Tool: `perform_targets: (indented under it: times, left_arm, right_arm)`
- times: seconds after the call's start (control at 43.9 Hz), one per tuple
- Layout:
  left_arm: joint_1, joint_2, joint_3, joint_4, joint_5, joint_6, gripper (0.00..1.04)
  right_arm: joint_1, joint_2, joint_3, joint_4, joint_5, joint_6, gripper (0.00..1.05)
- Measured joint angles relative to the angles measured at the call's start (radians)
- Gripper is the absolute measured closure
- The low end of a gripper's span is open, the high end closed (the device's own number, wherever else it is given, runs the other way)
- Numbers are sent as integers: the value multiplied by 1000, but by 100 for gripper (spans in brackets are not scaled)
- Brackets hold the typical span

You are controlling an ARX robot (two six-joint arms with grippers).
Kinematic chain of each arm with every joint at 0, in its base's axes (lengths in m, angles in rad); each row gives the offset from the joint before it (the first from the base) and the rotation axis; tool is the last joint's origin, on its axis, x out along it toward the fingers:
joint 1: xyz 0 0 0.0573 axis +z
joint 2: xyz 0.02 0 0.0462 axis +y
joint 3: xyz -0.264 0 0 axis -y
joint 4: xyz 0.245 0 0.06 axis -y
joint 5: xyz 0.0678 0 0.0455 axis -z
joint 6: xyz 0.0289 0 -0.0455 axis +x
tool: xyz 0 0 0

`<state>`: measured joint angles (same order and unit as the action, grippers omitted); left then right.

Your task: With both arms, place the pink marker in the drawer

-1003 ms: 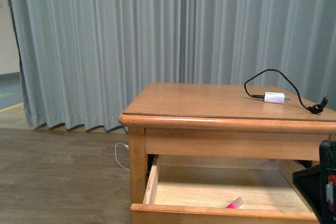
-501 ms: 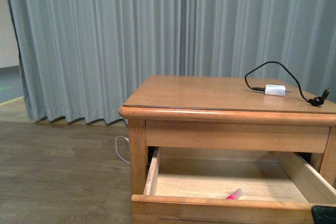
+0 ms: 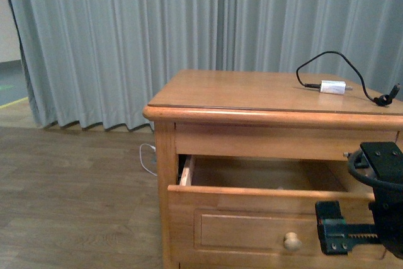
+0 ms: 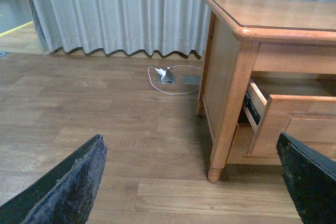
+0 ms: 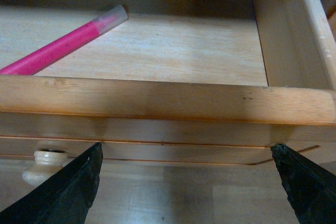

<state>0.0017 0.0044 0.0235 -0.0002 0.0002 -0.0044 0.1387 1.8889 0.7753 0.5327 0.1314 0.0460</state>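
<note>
The pink marker (image 5: 58,45) lies on the floor of the open upper drawer (image 5: 157,98), seen from above in the right wrist view. My right gripper (image 5: 186,147) is open and empty, in front of the drawer front beside its round knob (image 5: 44,163). In the front view the drawer (image 3: 252,218) is partly out, its front hides the marker, and my right gripper (image 3: 334,236) hangs just right of the knob (image 3: 291,241). My left gripper (image 4: 190,145) is open and empty over the floor, left of the nightstand (image 4: 231,77).
A white charger plug (image 3: 332,86) with a black cable lies on the nightstand top at the back right. A grey curtain (image 3: 126,42) hangs behind. A floor socket with a white cable (image 4: 168,74) sits beside the nightstand's left side.
The drawer looks less far out than before. Its front and knob have come into the front view and the marker no longer shows there. My right arm has risen in front of the drawer.
</note>
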Motion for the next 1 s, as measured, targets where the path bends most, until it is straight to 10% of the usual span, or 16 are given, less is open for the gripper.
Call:
perform_targets:
  times: [0.501, 1.003]
  left_arm:
    - [0, 0, 0, 0, 0, 0, 6]
    - [0, 0, 0, 0, 0, 0, 6]
  right_arm:
    - [-21, 311, 369, 82, 6, 0, 8]
    - [-20, 232, 269, 143, -9, 9, 8]
